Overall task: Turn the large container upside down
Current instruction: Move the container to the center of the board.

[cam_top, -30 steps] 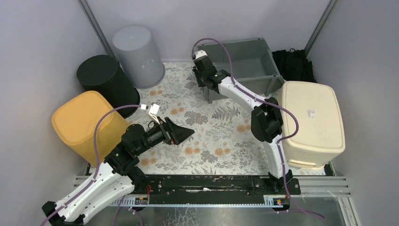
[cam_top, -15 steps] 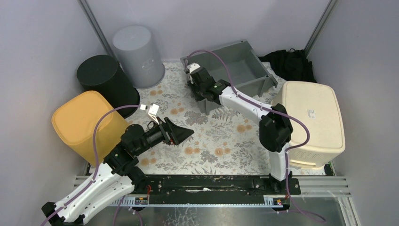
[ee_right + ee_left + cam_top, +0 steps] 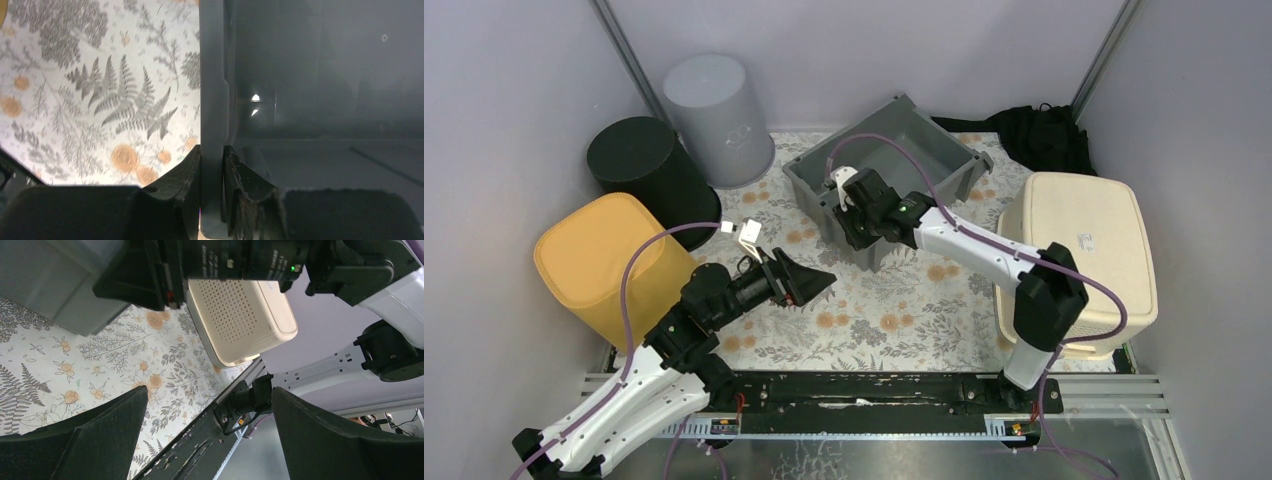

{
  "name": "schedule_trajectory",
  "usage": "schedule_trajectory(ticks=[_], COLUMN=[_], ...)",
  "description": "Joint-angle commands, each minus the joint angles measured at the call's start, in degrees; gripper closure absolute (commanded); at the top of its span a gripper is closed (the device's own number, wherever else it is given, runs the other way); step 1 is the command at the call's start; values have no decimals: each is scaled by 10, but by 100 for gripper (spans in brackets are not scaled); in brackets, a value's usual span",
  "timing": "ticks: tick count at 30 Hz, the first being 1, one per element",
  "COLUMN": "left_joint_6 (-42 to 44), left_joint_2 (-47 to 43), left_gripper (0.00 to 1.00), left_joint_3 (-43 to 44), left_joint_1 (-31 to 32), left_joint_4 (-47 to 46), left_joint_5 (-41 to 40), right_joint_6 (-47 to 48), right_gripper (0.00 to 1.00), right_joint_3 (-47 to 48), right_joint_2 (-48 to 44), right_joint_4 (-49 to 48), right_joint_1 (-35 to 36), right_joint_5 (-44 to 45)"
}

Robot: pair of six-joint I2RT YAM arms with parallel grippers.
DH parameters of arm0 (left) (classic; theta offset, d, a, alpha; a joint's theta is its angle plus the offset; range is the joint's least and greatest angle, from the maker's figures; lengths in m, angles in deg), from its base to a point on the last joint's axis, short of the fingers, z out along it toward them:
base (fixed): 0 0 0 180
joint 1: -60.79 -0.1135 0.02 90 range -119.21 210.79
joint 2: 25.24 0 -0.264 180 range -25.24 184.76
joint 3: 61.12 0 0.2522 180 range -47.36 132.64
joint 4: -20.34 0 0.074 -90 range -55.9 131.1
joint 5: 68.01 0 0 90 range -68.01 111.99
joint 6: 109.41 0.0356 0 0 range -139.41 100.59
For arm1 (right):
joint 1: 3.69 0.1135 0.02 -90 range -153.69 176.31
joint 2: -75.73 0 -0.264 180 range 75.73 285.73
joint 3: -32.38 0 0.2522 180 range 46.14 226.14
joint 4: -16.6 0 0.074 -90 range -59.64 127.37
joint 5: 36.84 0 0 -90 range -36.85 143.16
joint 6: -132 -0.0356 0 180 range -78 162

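Container [image 3: 904,150], large and grey, sits open side up near the middle of the far edge of your bench [image 3: 884,320], turned askew to the bench edges. Your right end effector [image 3: 212,162] is pinching the wall at its near-left side, with one finger inside the rim and one outside. Your left end effector [image 3: 817,283] hangs over the near-left part of the bench with its fingers spread wide, holding nothing.

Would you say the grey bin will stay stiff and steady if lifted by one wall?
Probably stiff: the wall of the grey bin looks straight in the right claw. Gripped at one edge, it may swing, and the smooth plastic could slip.
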Motion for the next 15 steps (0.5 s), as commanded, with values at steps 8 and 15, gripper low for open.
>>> schedule_trajectory(ticks=[8, 15], left_joint_6=[15, 20], left_joint_2=[-18, -41], left_gripper=[0, 0], left_joint_3=[28, 43], left_joint_1=[-5, -5], left_joint_4=[28, 62], left_joint_5=[-14, -28], right_joint_6=[-31, -19], right_gripper=[57, 36], right_joint_3=[-31, 0], right_joint_2=[-113, -101], right_joint_4=[97, 117], right_joint_1=[30, 31], right_joint_5=[-67, -51])
